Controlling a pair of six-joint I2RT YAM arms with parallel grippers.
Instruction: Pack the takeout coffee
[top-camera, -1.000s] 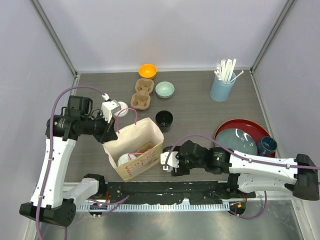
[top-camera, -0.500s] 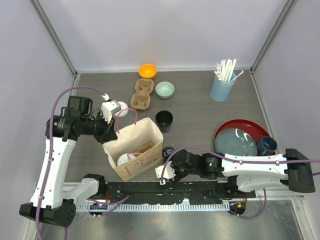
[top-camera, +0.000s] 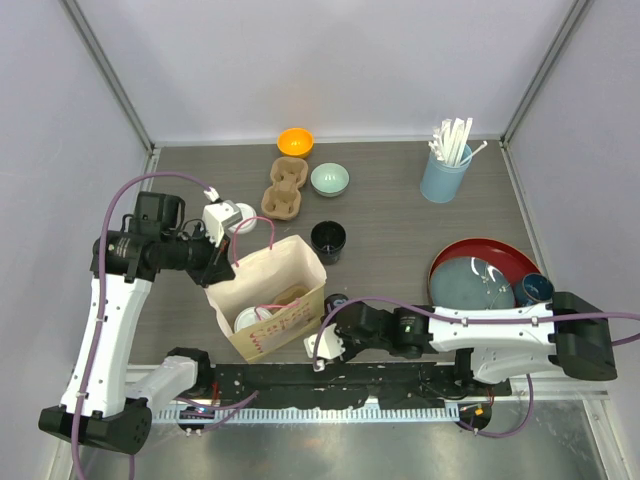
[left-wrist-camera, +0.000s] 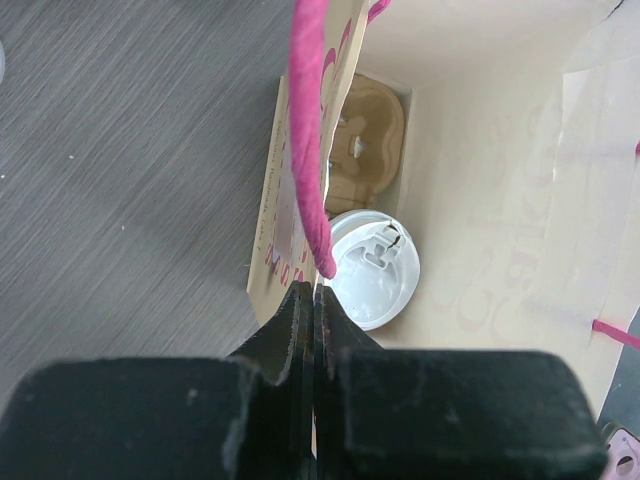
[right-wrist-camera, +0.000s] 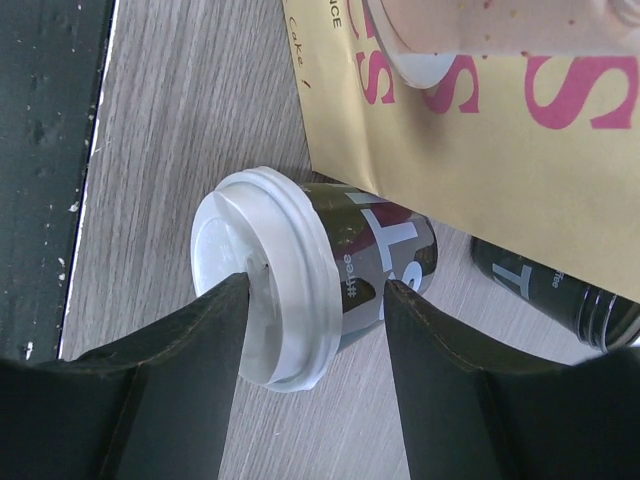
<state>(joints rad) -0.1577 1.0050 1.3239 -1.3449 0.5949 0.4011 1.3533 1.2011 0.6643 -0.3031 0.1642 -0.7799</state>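
One takeout coffee cup, black with a white lid, lies on its side on the table by the paper bag's front corner. My right gripper is open and straddles it end to end, one finger at the lid top, the other beside the body. In the top view that gripper partly hides this cup. A second lidded cup stands inside the bag beside a brown carrier. My left gripper is shut on the bag's rim by the pink handle.
A lidless black cup stands behind the bag. Further back are a cardboard carrier, an orange bowl, a pale green bowl and a straw tumbler. At the right, a red tray holds a blue mug.
My right arm has swung left and toward the near edge, down to the bag's front corner, and its jaws have narrowed around the lying cup. The left arm and bag have not moved.
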